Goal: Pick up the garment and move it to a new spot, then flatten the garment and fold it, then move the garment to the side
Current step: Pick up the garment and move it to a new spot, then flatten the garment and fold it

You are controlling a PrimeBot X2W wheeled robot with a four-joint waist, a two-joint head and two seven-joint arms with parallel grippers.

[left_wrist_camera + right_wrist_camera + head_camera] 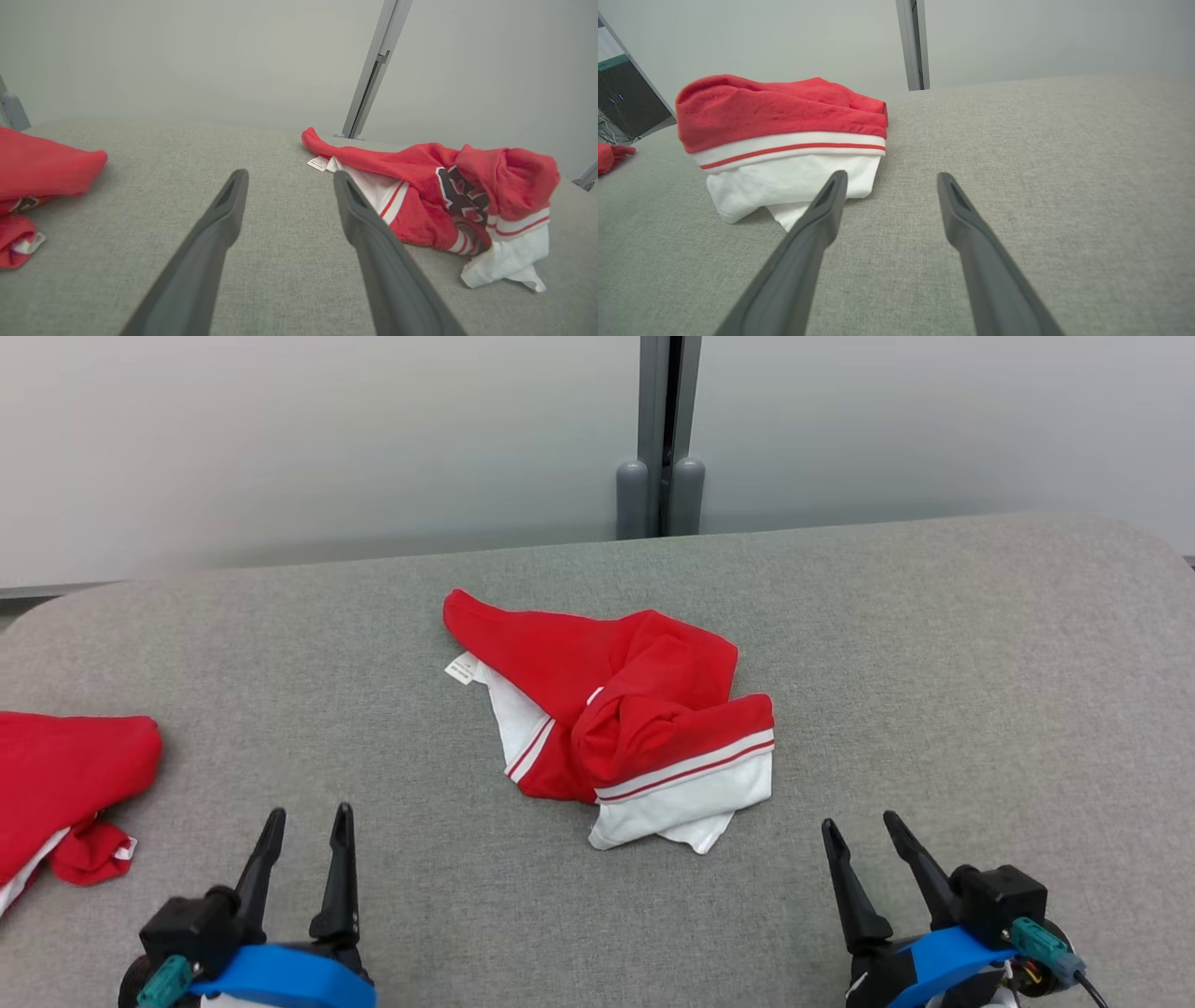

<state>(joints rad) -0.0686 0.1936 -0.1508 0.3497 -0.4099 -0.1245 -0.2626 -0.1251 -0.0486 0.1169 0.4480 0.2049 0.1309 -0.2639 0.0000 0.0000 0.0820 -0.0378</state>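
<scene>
The crumpled red-and-white shirt [625, 728] lies bunched ahead of and between the left gripper [310, 810] and right gripper [859, 819], untouched (pickup not yet begun). Both hover spread and empty, flanking it, probably so either can reach in.

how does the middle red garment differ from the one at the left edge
The middle garment lies whole in the head view; the left garment is cut by its edge. The middle garment shows broad white panels; the left garment is almost all red. Both lie crumpled on the grey surface.
</scene>
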